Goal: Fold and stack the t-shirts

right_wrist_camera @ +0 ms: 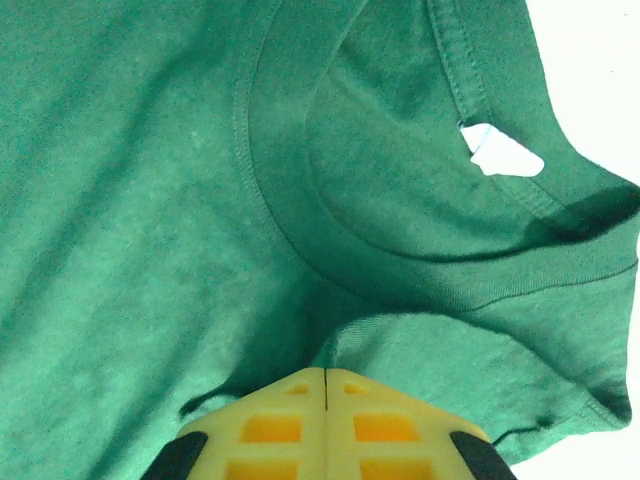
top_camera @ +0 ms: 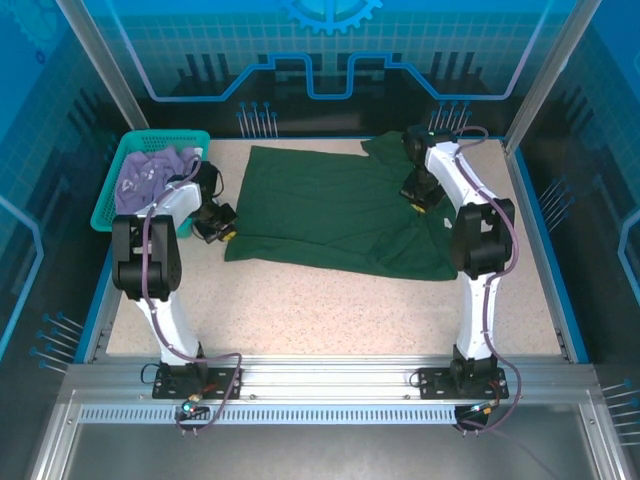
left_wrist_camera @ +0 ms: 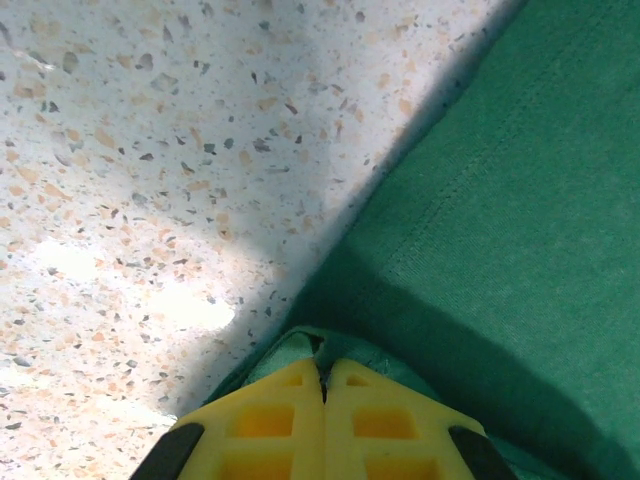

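Both closed, seemingly on the dark green t-shirt [top_camera: 330, 210]: left end effector [left_wrist_camera: 322, 375] and right end effector [right_wrist_camera: 326, 375].

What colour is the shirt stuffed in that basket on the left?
Light purple, lavender-like. The shirt in the teal basket shows best from the top camera.

Bare tabletop [top_camera: 330, 300] before green t-shirt [top_camera: 330, 210]; basket [top_camera: 108, 200] far left

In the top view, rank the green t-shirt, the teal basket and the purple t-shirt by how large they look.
1. green t-shirt, spread on the table
2. basket
3. purple t-shirt, bunched inside the basket
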Motion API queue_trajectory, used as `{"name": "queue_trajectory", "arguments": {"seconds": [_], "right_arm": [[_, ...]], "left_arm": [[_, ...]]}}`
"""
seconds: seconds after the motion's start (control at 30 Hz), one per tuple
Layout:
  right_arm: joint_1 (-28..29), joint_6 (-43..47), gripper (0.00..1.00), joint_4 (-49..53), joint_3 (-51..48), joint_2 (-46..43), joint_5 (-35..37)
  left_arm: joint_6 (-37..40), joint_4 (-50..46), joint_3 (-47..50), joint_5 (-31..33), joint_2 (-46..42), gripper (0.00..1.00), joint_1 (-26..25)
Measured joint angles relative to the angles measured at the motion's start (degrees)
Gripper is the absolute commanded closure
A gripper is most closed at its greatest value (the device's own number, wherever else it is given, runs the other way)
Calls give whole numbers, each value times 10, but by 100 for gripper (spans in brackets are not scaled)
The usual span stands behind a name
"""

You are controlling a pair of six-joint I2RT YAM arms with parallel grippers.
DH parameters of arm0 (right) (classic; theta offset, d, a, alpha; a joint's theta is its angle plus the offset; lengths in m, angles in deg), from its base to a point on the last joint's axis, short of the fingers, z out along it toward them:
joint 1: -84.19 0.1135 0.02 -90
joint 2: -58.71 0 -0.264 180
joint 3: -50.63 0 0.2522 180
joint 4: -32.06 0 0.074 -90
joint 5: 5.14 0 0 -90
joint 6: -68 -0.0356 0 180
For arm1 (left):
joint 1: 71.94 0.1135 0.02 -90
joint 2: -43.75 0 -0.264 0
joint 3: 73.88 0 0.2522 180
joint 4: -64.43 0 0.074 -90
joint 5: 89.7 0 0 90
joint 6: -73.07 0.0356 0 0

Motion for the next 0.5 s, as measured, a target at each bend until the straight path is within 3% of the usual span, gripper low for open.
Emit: {"name": "queue_trajectory", "arguments": {"seconds": [0.23, 0.33, 0.4, 0.47, 0.5], "right_arm": [[-17, 7, 100, 16, 38, 38, 2], [-24, 16, 100, 21, 64, 54, 0], [-26, 22, 79, 21, 75, 58, -5], [-30, 29, 50, 21, 83, 59, -15], [-31, 32, 44, 22, 86, 59, -19]], "left_arm": [[2, -8, -1, 3, 0, 95, 5], [2, -10, -11, -8, 2, 84, 10], [4, -10, -23, -18, 6, 68, 11], [6, -10, -41, -23, 12, 48, 11], [5, -9, -48, -23, 12, 39, 12]]}}
